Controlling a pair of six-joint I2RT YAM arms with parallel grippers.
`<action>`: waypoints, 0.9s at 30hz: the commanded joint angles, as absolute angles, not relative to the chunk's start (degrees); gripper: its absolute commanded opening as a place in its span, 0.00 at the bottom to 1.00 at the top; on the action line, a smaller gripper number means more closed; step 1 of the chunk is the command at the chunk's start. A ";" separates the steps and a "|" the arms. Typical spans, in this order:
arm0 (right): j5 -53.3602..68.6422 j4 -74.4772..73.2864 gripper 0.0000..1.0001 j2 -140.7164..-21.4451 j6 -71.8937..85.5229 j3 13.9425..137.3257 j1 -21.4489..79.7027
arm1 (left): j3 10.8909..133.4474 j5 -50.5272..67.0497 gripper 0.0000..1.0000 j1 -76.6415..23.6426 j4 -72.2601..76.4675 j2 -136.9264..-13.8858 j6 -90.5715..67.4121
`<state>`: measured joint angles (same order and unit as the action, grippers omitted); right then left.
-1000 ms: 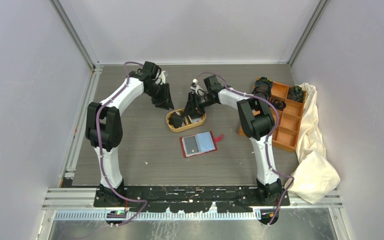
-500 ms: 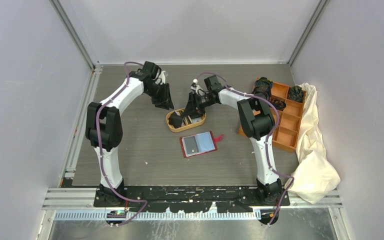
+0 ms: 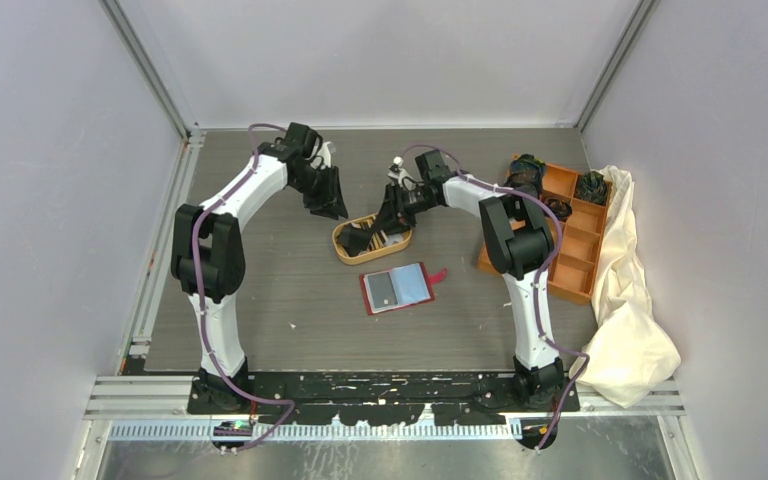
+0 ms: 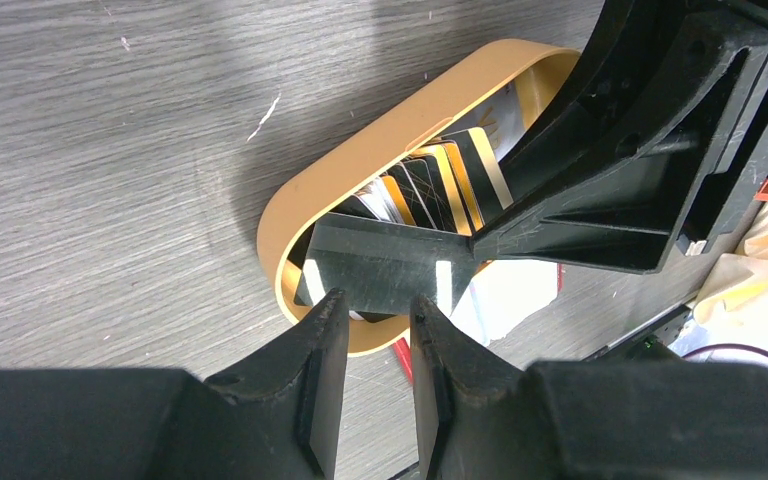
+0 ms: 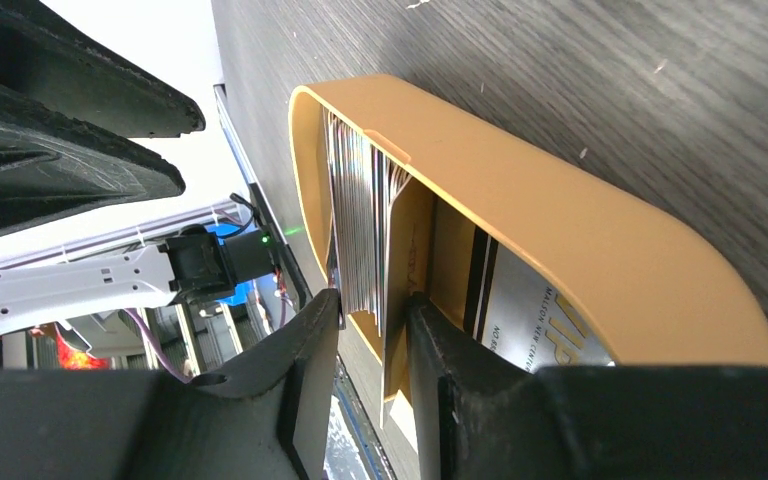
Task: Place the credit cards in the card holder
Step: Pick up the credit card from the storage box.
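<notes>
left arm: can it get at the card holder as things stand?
Probably yes. The card holder lies open in front of the orange tray, nothing over it. The right tool is down in that tray; the left tool hovers behind the tray's left end and need only skirt it.

1. The left arm [image 3: 245, 190] arches up from its base at the near left, elbow high, with the forearm reaching far and inward.
2. The left gripper [image 3: 330, 205] points downward and hangs in the air. Its two fingers [image 4: 322, 340] stand a narrow gap apart, with nothing between them.
3. The right arm [image 3: 515, 240] rises from its base at the near right, folds at the elbow and stretches leftward toward the middle.
4. The right gripper [image 3: 365, 236] tilts down and to the left, with its jaws close on either side of the credit cards [image 5: 360, 230]. Whether they pinch cannot be told.
</notes>
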<state>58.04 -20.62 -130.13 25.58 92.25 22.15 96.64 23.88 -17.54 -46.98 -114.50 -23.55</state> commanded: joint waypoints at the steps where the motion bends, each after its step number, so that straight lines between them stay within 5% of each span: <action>1: 59.24 -20.43 0.37 -125.77 24.64 92.55 21.97 | 98.00 25.35 0.30 -17.29 -45.72 -112.18 -23.20; 20: 61.25 -20.97 0.49 -125.64 24.35 91.96 21.71 | 98.08 25.40 0.30 -17.23 -45.73 -112.15 -23.03; 27: 61.02 -20.96 0.42 -125.26 24.43 91.41 21.03 | 98.09 25.68 0.30 -17.06 -45.70 -112.12 -23.01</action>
